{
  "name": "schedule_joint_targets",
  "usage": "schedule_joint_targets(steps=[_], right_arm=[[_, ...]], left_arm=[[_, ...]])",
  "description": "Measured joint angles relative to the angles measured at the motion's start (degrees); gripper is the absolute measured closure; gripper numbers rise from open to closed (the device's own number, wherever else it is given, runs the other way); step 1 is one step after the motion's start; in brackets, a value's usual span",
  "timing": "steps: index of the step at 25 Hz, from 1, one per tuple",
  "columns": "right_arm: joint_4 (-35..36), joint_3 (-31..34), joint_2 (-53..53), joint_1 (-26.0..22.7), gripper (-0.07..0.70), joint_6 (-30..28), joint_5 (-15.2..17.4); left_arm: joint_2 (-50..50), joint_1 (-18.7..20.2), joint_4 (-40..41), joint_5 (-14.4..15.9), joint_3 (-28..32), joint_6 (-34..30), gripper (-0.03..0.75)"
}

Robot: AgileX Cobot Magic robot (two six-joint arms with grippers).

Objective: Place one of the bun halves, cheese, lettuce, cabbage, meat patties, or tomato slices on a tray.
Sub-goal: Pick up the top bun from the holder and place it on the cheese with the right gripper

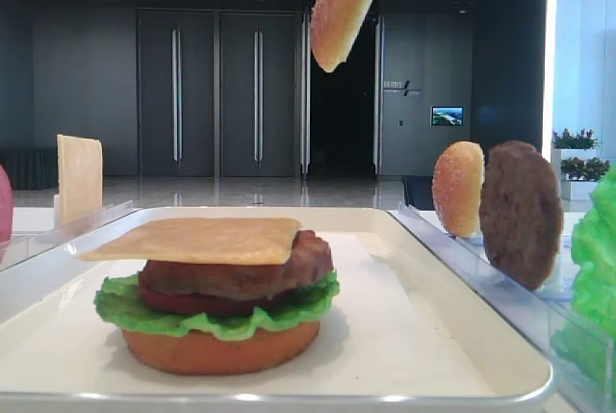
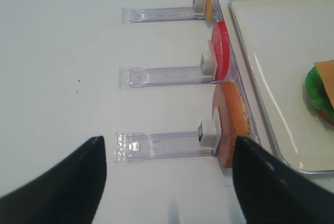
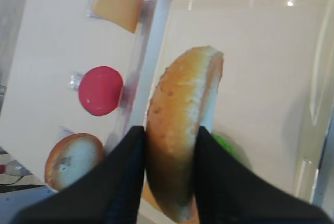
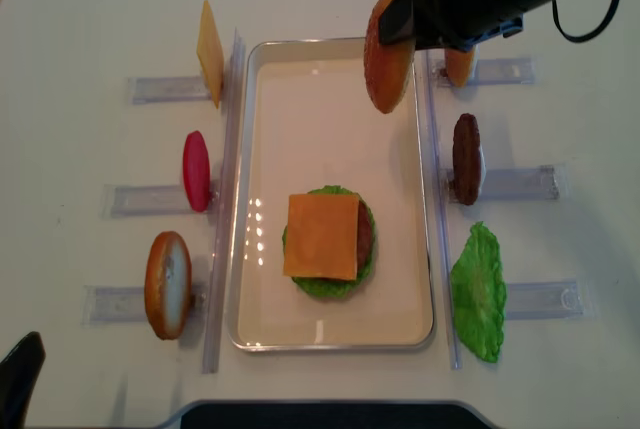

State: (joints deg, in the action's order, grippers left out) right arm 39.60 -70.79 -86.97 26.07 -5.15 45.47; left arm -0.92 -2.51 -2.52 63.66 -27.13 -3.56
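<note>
My right gripper (image 3: 171,153) is shut on a sesame-speckled bun half (image 3: 182,125), held on edge. From above, this bun half (image 4: 388,49) hangs over the far right corner of the white tray (image 4: 270,129). On the tray sits a stack: cheese (image 4: 322,236) on top, then a meat patty (image 1: 241,273), a tomato slice (image 1: 183,302), lettuce (image 1: 212,315) and a flat bottom bun (image 1: 221,350). My left gripper (image 2: 167,182) stands open over bare table, left of the tray, with nothing between its fingers.
Clear racks flank the tray. The left ones hold a cheese slice (image 4: 209,52), a red tomato slice (image 4: 196,170) and a bun half (image 4: 168,284). The right ones hold another bun (image 4: 459,65), a patty (image 4: 466,158) and a lettuce leaf (image 4: 478,292).
</note>
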Motion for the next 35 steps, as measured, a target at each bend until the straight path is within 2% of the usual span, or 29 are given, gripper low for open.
schedule_joint_targets(steps=[4,9,11,14,23,29,35], right_arm=[[11.93,8.50,5.49,0.20,0.401,-8.97,-2.99],[27.52,18.72,9.86,0.38,0.402,-22.26,-3.95],[30.34,21.69,10.63,1.01,0.402,-24.83,-4.92],[31.08,24.80,10.70,1.98,0.402,-25.95,-4.71],[34.38,25.47,10.70,2.47,0.406,-26.65,-4.98],[40.01,25.52,9.85,3.28,0.408,-32.04,-5.88],[48.00,25.52,4.05,3.28,0.409,-40.08,-2.37]], left_arm=[[0.00,0.00,0.00,0.00,0.00,0.00,0.141],[0.00,0.00,0.00,0.00,0.00,0.00,0.141],[0.00,0.00,0.00,0.00,0.00,0.00,0.141],[0.00,0.00,0.00,0.00,0.00,0.00,0.141],[0.00,0.00,0.00,0.00,0.00,0.00,0.141],[0.00,0.00,0.00,0.00,0.00,0.00,0.141],[0.00,0.00,0.00,0.00,0.00,0.00,0.141]])
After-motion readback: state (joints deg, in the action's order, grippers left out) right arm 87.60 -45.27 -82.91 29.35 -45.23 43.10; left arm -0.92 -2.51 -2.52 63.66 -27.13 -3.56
